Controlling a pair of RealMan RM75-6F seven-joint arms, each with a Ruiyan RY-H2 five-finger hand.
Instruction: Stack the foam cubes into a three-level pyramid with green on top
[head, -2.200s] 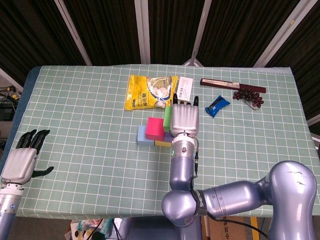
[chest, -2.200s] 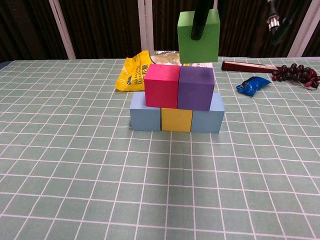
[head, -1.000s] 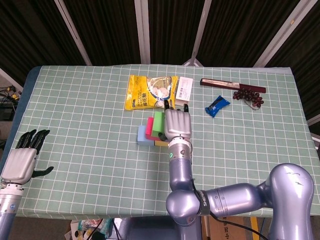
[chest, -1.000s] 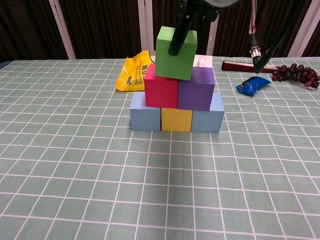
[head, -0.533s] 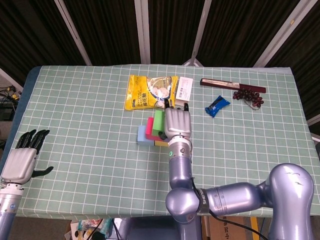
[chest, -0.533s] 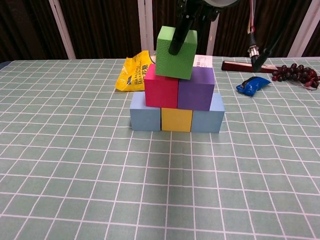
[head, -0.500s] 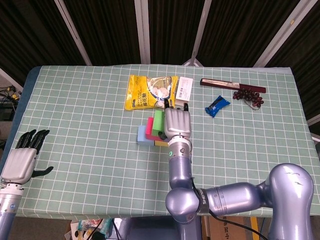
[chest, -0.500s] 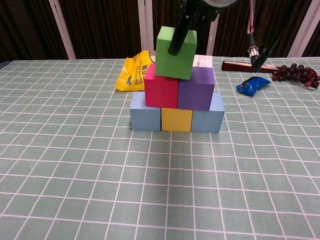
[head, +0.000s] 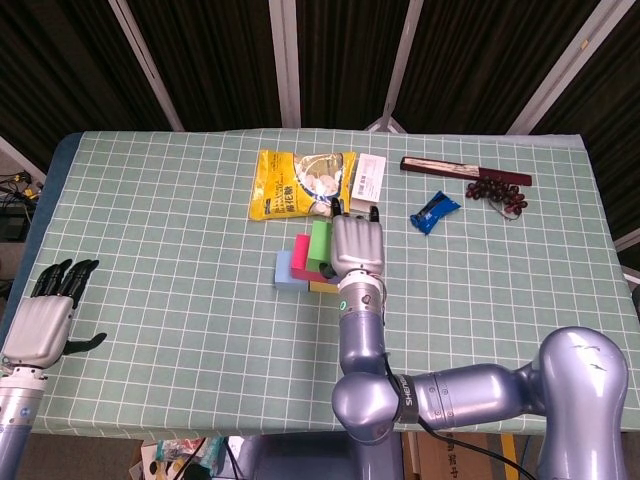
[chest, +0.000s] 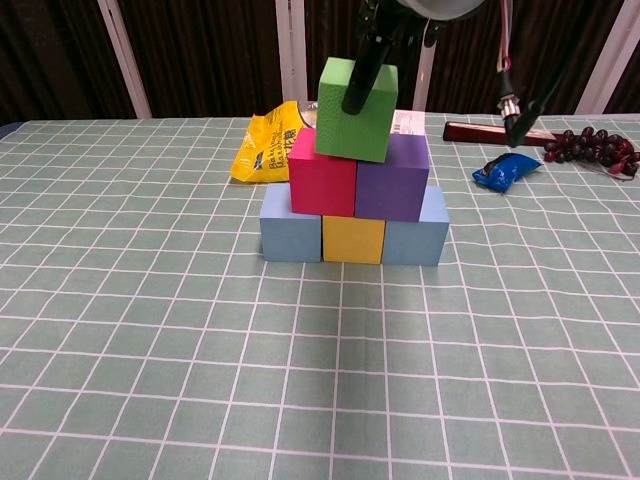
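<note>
Green foam is what I have in my right hand (head: 357, 245): the green foam cube (chest: 356, 96) sits at the top of the stack, its base resting across the seam between the magenta foam cube (chest: 323, 172) and the purple foam cube (chest: 392, 177), and one dark finger lies down its front face in the chest view, so the fingers (chest: 362, 70) are pinching it from above. I judge I am holding on because the cube sits slightly tilted and a touch toward the magenta side; letting go now could leave it crooked. The middle pair rests on a bottom row of a pale blue foam cube (chest: 290, 224), a yellow foam cube (chest: 353, 240) and a second pale blue foam cube (chest: 416, 231), all touching, on the green checked desk (chest: 200, 350). My left hand (head: 45, 318) hangs at the desk's near left edge, well apart from the stack, fingers spread and holding nothing, since this step needs only one hand. A yellow snack bag (head: 298, 184) lies just behind the pyramid.
</note>
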